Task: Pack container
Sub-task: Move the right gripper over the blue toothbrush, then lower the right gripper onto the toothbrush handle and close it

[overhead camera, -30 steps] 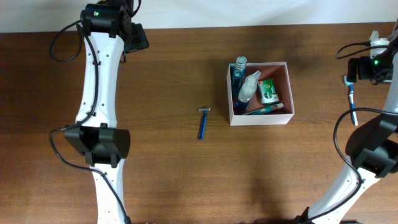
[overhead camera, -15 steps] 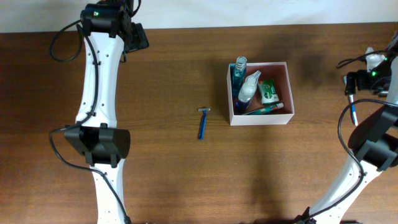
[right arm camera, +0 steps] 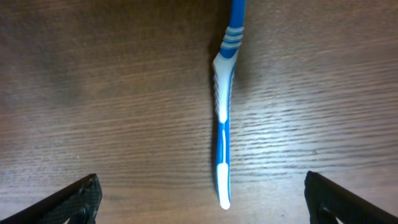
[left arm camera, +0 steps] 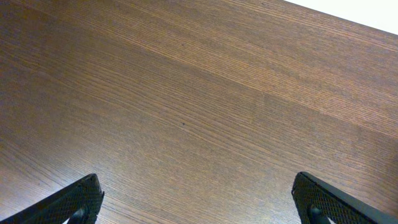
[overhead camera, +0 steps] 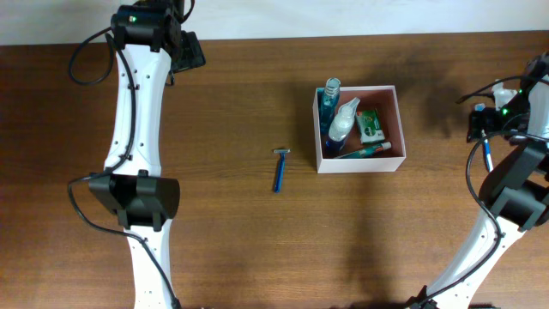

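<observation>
**A:** Thin white walls, pinkish-brown inside. How will the container [overhead camera: 360, 163] handle?

**B:** Light and bendy, I'd judge, and loaded with toiletries [overhead camera: 343, 124]. Pinch one wall at its rim, gently, or push it flat along the worktop [overhead camera: 223, 240]. It sits right of the middle, nearer the far edge.

**A:** And the arms?

**B:** The right end effector [right arm camera: 202, 208] gapes wide near the right edge, over a blue-and-white toothbrush [right arm camera: 224, 124], well apart from the container. The left end effector [left arm camera: 199, 199], equally wide and empty, hangs at the far left corner. A blue razor [overhead camera: 279, 170] lies left of the container.
</observation>
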### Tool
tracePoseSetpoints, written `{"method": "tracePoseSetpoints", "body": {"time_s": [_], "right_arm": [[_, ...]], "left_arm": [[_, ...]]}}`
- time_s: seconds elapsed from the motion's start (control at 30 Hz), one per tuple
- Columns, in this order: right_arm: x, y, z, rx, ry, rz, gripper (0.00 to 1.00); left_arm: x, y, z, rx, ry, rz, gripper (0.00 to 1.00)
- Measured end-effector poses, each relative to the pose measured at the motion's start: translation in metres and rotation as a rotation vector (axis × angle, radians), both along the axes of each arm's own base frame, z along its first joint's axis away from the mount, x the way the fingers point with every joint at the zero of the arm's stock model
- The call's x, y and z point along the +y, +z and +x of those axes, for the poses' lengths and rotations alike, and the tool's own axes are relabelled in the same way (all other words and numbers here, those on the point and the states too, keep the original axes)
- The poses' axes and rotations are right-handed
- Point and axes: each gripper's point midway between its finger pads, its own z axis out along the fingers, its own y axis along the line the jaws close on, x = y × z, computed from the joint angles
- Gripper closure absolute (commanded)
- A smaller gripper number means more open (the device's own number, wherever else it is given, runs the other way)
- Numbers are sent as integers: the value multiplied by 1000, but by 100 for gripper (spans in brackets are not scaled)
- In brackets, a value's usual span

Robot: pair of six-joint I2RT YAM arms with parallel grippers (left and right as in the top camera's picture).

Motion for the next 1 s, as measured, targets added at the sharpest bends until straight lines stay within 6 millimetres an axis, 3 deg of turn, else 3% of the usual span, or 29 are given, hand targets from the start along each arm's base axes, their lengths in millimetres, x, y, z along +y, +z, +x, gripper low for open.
{"method": "tracePoseSetpoints", "body": {"time_s": [0.33, 0.7, 1.0], "right_arm": [[3, -22, -10, 36, -6, 24, 1], [-10, -24, -12, 16, -33, 16, 1], [-10, -32, -11, 14, -35, 29, 1]], "left_arm": [[0, 0, 1, -3, 0, 0, 1], [-1, 2, 5, -22, 0, -3, 0], [-1, 3, 7, -30, 0, -4, 1]]}}
